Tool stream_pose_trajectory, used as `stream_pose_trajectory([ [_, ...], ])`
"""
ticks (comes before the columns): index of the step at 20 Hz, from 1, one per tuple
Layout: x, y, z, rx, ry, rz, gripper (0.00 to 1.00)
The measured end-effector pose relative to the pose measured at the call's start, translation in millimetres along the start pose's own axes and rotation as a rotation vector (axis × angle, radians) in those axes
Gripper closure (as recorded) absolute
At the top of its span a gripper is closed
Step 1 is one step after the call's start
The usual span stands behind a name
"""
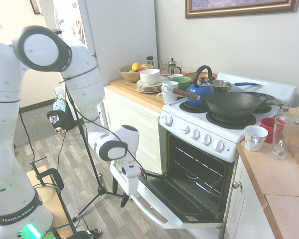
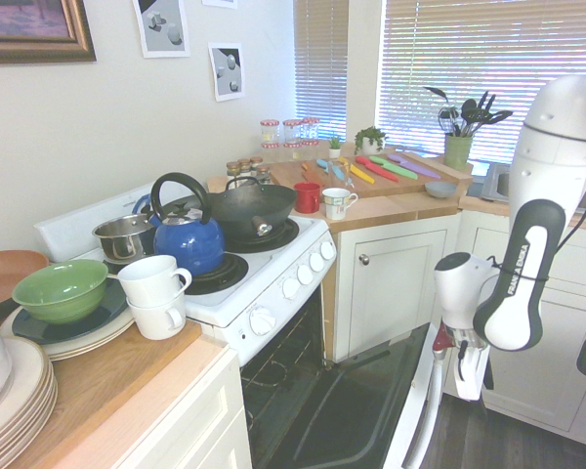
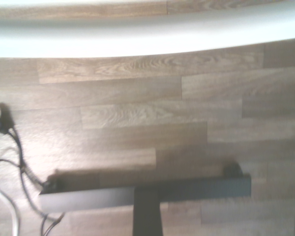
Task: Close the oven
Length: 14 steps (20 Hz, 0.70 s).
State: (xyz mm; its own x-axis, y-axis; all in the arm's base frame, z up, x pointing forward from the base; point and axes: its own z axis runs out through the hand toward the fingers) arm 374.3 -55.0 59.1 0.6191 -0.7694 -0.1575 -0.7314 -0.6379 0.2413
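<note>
The oven stands with its door dropped open. The claw hangs just beside the door's outer edge, near the handle. Its fingers are spread.

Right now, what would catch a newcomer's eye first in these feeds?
The oven gapes open, its door dropped nearly flat and the dark racks exposed. The white arm's end effector hangs at the door's outer edge by the long bar handle. On the stovetop above sit a blue kettle and a big dark wok.
</note>
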Motion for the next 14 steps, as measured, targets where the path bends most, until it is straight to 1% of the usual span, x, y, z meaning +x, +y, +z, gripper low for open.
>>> stream_pose_trajectory([
  [3, 4.9, -10.1, 37.2, 0.058, 0.053, -0.009, 0.00],
  [8, 8.7, -37.2, 82.7, 0.183, 0.126, 0.032, 0.00],
  [11, 22.3, -53.9, 82.4, 0.255, 0.185, 0.067, 0.00],
  [14, 18.8, -70.7, 70.6, 0.295, 0.202, 0.060, 0.00],
])
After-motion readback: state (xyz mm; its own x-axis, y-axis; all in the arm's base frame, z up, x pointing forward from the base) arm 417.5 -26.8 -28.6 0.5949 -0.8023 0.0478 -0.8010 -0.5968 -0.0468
